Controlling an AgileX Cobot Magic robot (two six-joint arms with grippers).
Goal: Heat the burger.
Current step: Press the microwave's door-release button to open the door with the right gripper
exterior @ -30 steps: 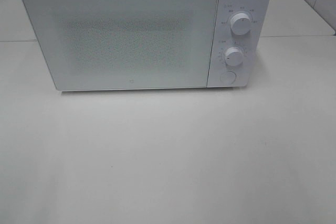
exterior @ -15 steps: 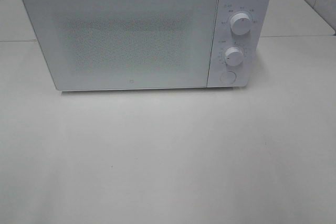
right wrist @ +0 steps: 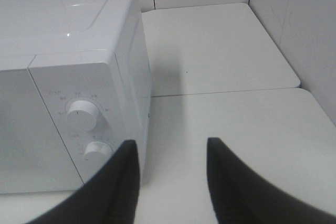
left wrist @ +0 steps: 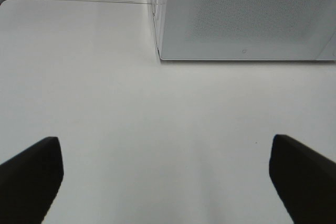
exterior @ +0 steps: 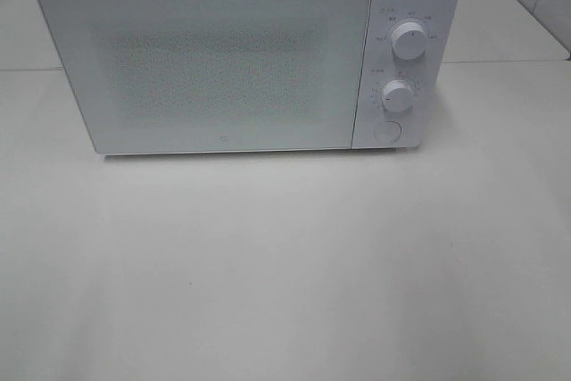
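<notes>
The burger is not visible in any view. A white microwave (exterior: pixel 214 60) stands at the back of the table with its door (exterior: pixel 210 64) closed; the frosted window shows nothing inside. It also shows in the left wrist view (left wrist: pixel 247 17) and the right wrist view (right wrist: pixel 68 77). My left gripper (left wrist: pixel 165 148) is open and empty, high over the bare table, well back from the microwave's left corner. My right gripper (right wrist: pixel 170 148) is open and empty, out in front and to the right of the microwave, away from the knobs. Neither gripper shows in the exterior high view.
The microwave's control panel has an upper knob (exterior: pixel 409 40), a lower knob (exterior: pixel 398 95) and a round button (exterior: pixel 386 131). The white table (exterior: pixel 285 265) stretches in front. A tiled wall (right wrist: pixel 299 24) rises at the right.
</notes>
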